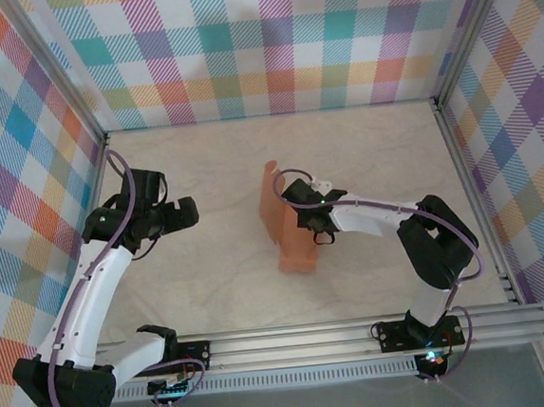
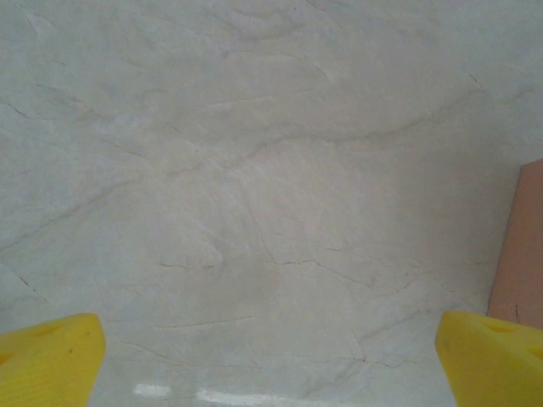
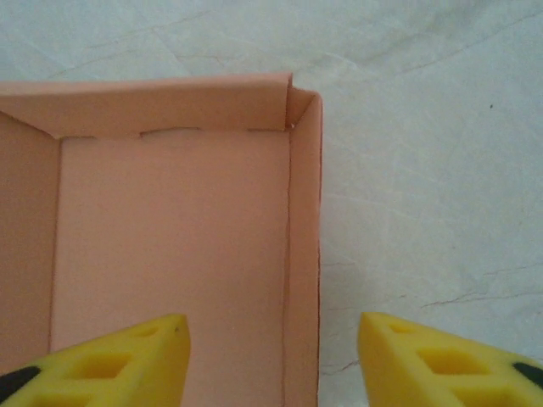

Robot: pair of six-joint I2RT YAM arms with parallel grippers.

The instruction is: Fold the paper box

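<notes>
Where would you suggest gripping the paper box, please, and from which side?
I'd take the paper box by its upright side wall, coming down from above: thin card standing on edge lets one finger go inside, one outside. The open right end effector straddles it.

Top view is bright with even, diffuse light from overhead. The table (image 1: 212,275) reads pale cream, and the shadows under the arms are soft and faint. Focus is sharp across the frame.

Left wrist view is soft and low in contrast, with two small glare patches on the table at the bottom edge. The left gripper (image 2: 271,360) has blurred yellow fingertips (image 2: 47,360).

Right wrist view is slightly dimmer. The paper box (image 3: 170,237) edges are fairly crisp with mild shading inside its walls, and the right gripper (image 3: 267,339) fingertips (image 3: 441,360) are out of focus.
</notes>
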